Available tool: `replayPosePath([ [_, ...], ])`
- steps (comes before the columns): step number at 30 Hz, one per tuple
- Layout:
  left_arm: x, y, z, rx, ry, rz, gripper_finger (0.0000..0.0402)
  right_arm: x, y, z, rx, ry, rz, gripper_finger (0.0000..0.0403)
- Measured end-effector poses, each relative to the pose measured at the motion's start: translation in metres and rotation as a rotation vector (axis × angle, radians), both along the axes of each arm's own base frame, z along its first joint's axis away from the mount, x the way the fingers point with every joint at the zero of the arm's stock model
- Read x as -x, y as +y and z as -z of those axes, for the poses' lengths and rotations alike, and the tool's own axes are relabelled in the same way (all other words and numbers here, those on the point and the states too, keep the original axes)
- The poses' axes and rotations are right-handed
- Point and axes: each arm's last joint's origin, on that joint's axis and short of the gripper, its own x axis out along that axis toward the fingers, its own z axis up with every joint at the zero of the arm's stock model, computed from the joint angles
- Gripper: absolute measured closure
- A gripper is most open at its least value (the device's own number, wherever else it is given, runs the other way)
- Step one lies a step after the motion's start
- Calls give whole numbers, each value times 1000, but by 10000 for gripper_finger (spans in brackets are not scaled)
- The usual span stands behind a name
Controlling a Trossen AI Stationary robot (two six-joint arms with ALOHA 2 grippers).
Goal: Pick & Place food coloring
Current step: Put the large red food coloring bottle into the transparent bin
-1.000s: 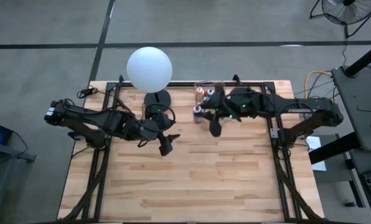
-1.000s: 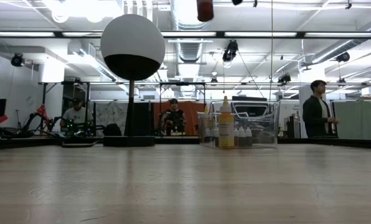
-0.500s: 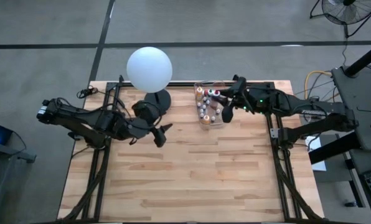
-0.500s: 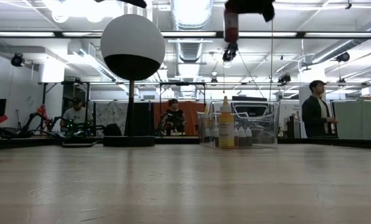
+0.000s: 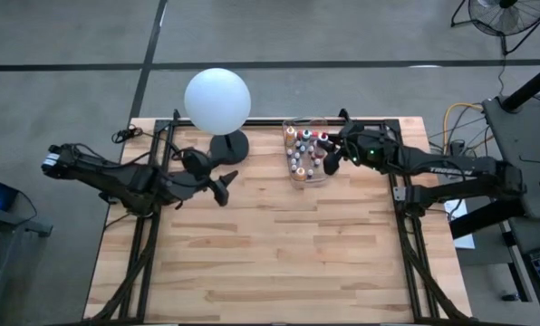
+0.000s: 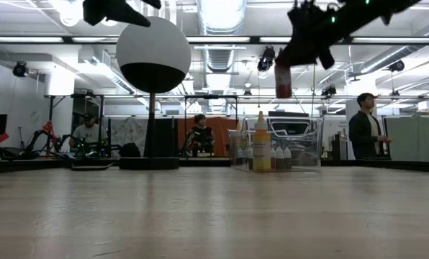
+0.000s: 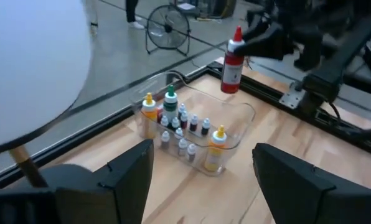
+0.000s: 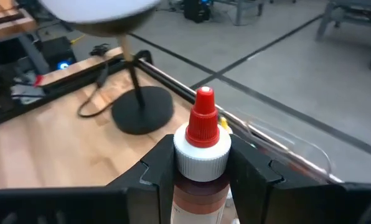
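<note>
Tabletop [image 5: 279, 244]: pale wood planks, matte, with a black metal frame at the edges.

Right claw [image 5: 329, 154]: clenched on a red bottle [image 6: 283, 79] of food coloring, held up in the air above the bin [image 5: 317, 177]. Right wrist view: the bottle [image 8: 201, 165] sits between the two dark fingers [image 8: 251, 171], gripped just under its ribbed white collar; red cone tip on top, dark red liquid in a clear round body. Left wrist view shows the same bottle [image 7: 232, 59] hanging upright, clear of the bin's rim.

Bin [image 7: 244, 115]: clear thin plastic, rounded corners, at the far edge of the tabletop. Inside, upright and close together: small bottles [image 7: 185, 140] with white caps and dark bodies in rows, a larger yellow bottle [image 7: 215, 149] with an orange tip at one end, another orange-tipped one [image 7: 149, 112] and a teal-capped one [image 7: 170, 102] at the other end.

Lamp [image 5: 217, 100]: smooth white globe on a thin dark stem with a round black base, on the tabletop beside the bin.

Left claw [image 5: 221, 187]: released, fingers [image 7: 126, 177] wide apart, raised near the lamp base, well apart from the bin.
</note>
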Motion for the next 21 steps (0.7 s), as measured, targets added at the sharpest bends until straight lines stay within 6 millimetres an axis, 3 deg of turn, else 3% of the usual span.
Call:
replayPosePath([
  [9, 15, 5, 17, 40, -46, -92, 157, 10, -18, 44, -9, 11, 91, 296],
  [21, 14, 5, 25, 55, -48, -97, 157, 0, -38, 76, 11, 79, 115, 296],
])
